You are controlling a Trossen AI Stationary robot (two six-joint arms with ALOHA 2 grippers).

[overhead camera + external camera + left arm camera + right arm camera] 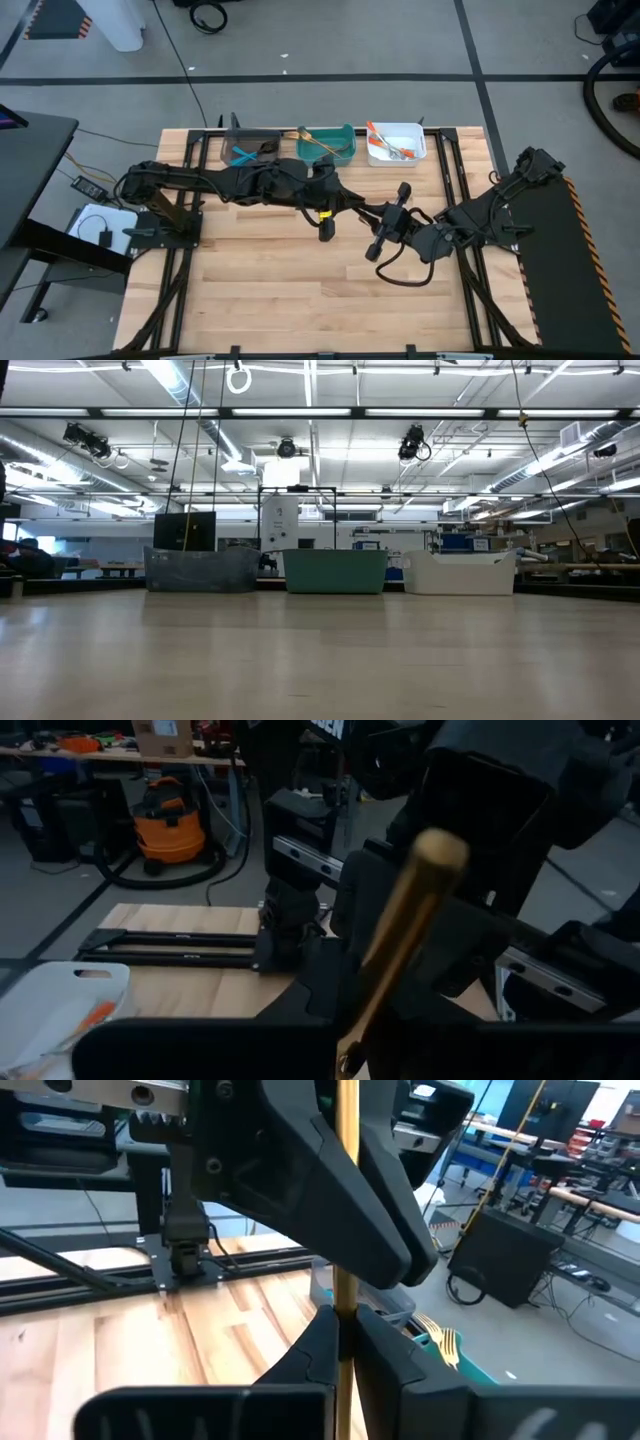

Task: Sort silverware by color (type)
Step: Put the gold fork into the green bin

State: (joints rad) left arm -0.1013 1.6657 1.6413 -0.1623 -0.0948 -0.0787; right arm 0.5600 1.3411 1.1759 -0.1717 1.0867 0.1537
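Gold utensil [347,1200] is the piece your two grippers meet on above mid-table: in the right wrist view its slim gold shaft runs straight up between the right gripper [340,1342] fingers, which pinch it, and passes into the left gripper [345,1175] above. The left wrist view shows its rounded gold handle end [420,890] rising from the left gripper's closed fingers. From overhead, you see both arms converging near the table centre. Along the far edge sit a dark bin [250,138] with blue utensils [243,155], a teal bin [345,132] with gold forks [318,141], and a white bin [418,135] with orange-handled utensils [385,145].
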